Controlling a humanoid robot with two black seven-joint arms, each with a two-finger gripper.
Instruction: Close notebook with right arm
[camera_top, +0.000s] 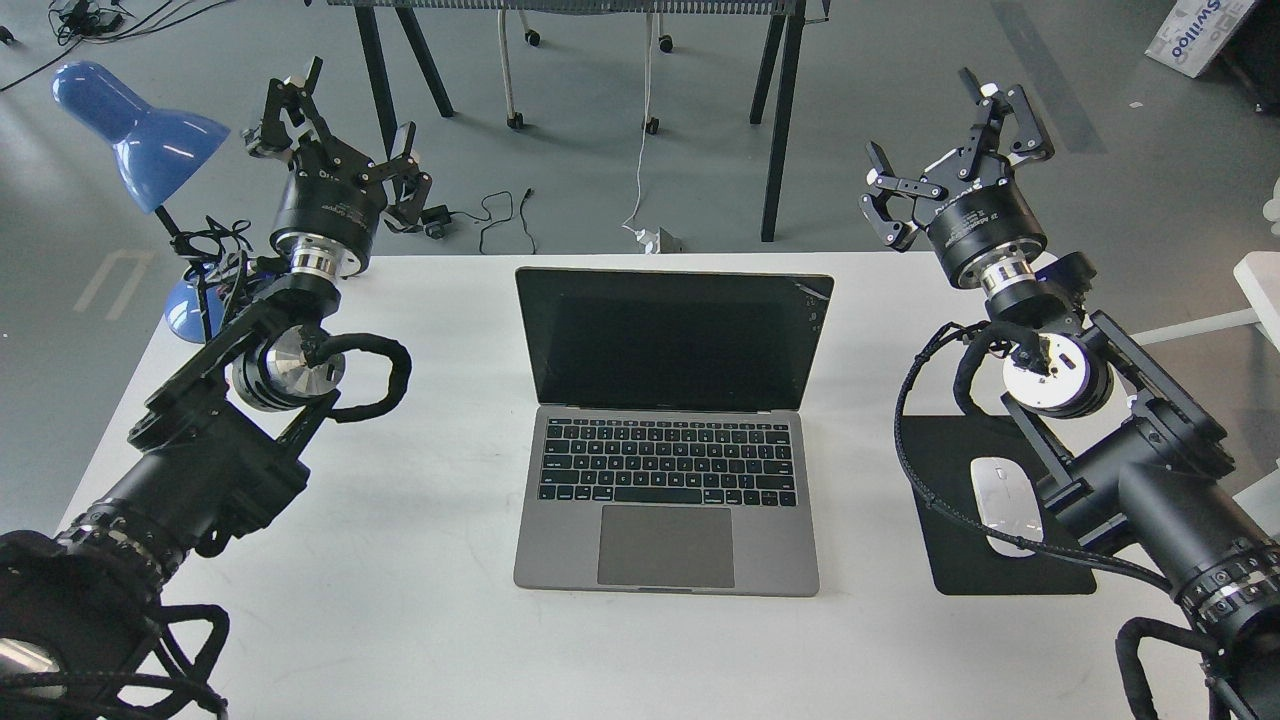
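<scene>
The notebook (668, 480) lies open in the middle of the white table, its black screen upright and facing me, keyboard and trackpad toward the front. My right gripper (950, 150) is raised to the right of the screen's top corner, well apart from the lid, its fingers spread open and empty. Over the far left of the table my left gripper (345, 125) is also held up, open with nothing in it.
A black mousepad (950, 560) with a white mouse (1003, 503) lies right of the notebook, partly under my right arm. A blue desk lamp (140, 135) stands at the table's far left corner. Chair and table legs stand on the floor beyond the table (430, 620).
</scene>
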